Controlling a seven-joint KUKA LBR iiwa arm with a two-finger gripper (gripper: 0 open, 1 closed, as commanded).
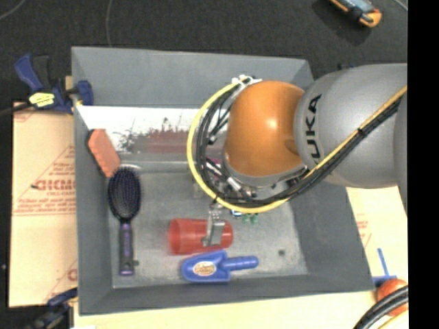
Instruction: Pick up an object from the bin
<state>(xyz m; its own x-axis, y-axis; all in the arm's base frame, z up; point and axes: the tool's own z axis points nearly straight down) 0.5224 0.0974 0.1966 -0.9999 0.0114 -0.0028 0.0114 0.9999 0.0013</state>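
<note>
The gripper (217,233) is seen over a red cylinder (185,236), which is laid on its side directly beneath it. How wide the gripper stands cannot be told. A blue tool (240,262) is seen just beside it.

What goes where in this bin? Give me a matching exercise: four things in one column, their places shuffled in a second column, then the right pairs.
Things
1. red plastic cylinder, lying on its side
2. purple hairbrush with a dark oval head
3. orange-red rectangular block
4. blue handled tool with an oval label

Places in the bin
A. far corner at the view's left
B. along the view's left wall, handle toward the near wall
C. mid-floor, under the gripper
D. closest to the near wall, just below the red thing

Pairs: 1-C, 2-B, 3-A, 4-D
</note>
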